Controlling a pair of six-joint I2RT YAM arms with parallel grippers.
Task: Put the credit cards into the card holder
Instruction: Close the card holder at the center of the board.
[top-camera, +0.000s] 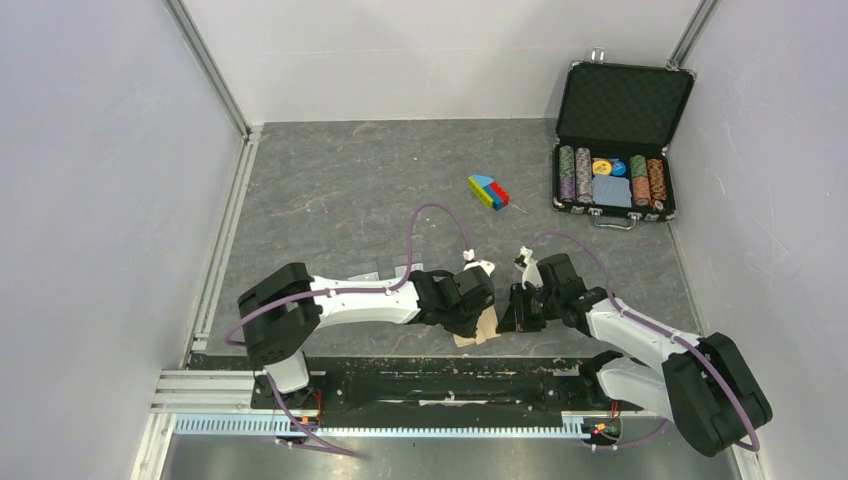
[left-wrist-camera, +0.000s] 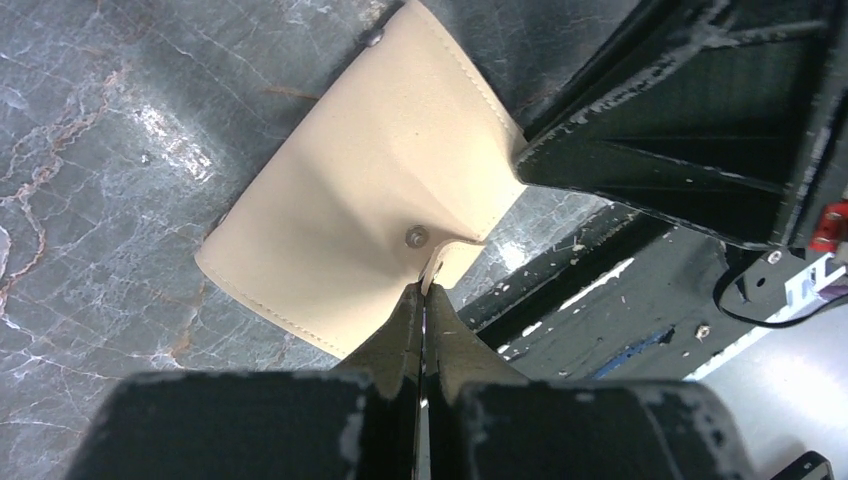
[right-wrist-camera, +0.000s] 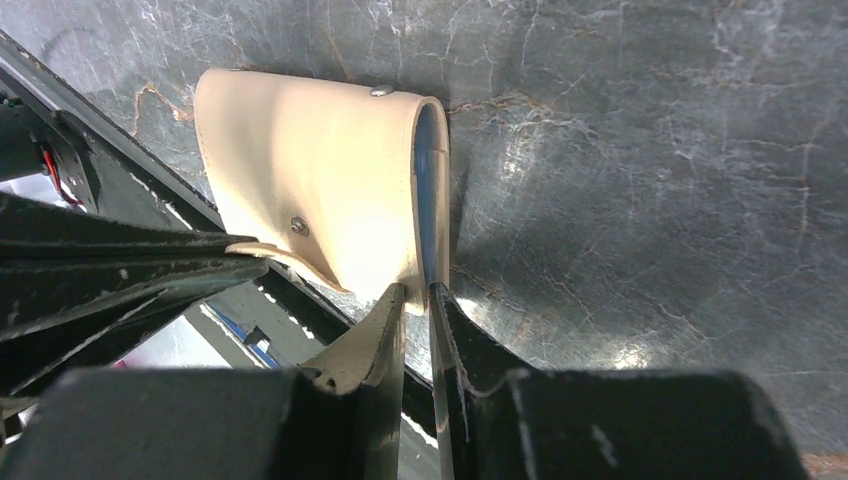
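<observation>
Pinches the tan card holder (left-wrist-camera: 370, 190) by a flap edge beside its snap (left-wrist-camera: 415, 237) with the left hand (left-wrist-camera: 422, 290), fingers pressed together. Places the right hand (right-wrist-camera: 415, 295), tips narrowly apart, at the blue-lined open edge; cannot tell whether gripping. Finds the card holder on the worktop (left-wrist-camera: 120, 150), near edge.

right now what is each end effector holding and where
Both hold the card holder: the left end effector pinches its flap beside the snap, the right end effector grips the corner of its open, blue-lined edge.
</observation>
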